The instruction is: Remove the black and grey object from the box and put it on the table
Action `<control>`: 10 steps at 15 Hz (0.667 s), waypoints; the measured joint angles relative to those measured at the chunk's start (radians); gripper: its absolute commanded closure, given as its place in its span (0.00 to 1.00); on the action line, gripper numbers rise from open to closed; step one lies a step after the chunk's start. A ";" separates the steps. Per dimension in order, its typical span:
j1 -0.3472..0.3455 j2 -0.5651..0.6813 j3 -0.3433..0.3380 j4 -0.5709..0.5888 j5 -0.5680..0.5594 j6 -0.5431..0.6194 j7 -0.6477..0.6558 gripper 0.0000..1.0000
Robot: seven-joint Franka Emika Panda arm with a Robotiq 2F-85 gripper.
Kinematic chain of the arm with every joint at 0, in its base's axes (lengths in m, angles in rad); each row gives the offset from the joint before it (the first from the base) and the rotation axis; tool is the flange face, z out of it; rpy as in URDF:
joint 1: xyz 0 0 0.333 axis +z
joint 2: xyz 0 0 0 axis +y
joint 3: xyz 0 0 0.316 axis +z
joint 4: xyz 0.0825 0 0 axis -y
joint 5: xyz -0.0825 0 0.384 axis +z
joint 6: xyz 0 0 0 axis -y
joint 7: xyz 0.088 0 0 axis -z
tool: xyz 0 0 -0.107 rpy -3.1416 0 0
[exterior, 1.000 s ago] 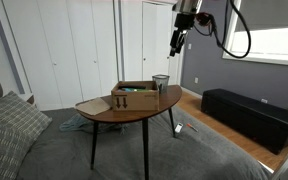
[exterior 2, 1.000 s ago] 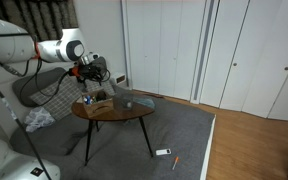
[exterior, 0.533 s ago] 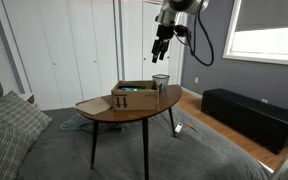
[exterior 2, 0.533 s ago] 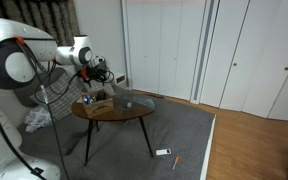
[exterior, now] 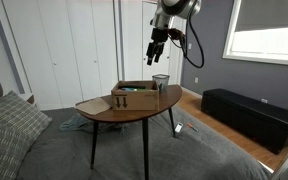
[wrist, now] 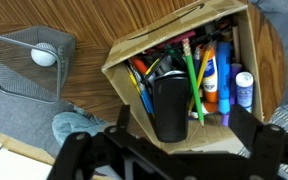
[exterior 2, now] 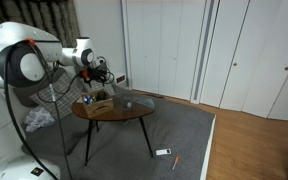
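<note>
One low rectangular brown cardboard box [wrist: 154, 35] sits on the oval reddish-brown wooden table [wrist: 94, 20], and the black and grey cylindrical object [wrist: 171, 105] stands inside it, near the middle, packed among coloured pens and markers [wrist: 194, 80]. In the wrist view the tool [wrist: 182, 115] looks straight down into the box. Its two dark fingers [wrist: 120, 125] are spread wide apart, one at each side of the frame, with nothing between them but the view below, and the black and grey cylindrical object falls in that gap, closer to the left-hand finger in the picture. In an exterior view the tool [exterior: 153, 55] hangs in the air well above the table [exterior: 104, 108], pointing down, over the end of the box [exterior: 132, 98] nearest a dark wire-mesh cup [exterior: 160, 82]; it touches neither the box nor anything in it. In an exterior view from another angle the tool [exterior 2: 104, 72] is again above the box [exterior 2: 100, 104], clear of it. The wire-mesh cup [wrist: 14, 70] stands on the table just beside the box, apart from it, and holds a small white ball [wrist: 44, 57]. A long black bench [exterior: 249, 115] stands on the floor well away from the table.
</note>
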 measured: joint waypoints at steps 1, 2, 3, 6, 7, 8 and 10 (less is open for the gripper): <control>-0.001 0.000 0.000 0.000 0.000 0.000 0.000 0.00; -0.001 0.002 0.000 0.000 0.000 0.000 0.001 0.00; -0.001 0.006 0.001 0.000 -0.002 0.005 0.004 0.00; -0.001 0.048 0.006 0.014 -0.002 0.043 0.011 0.00; -0.001 0.070 0.009 0.023 -0.002 0.054 0.015 0.00; -0.001 0.094 0.012 0.033 -0.002 0.063 0.018 0.00; -0.001 0.145 0.019 0.059 -0.002 0.080 0.024 0.00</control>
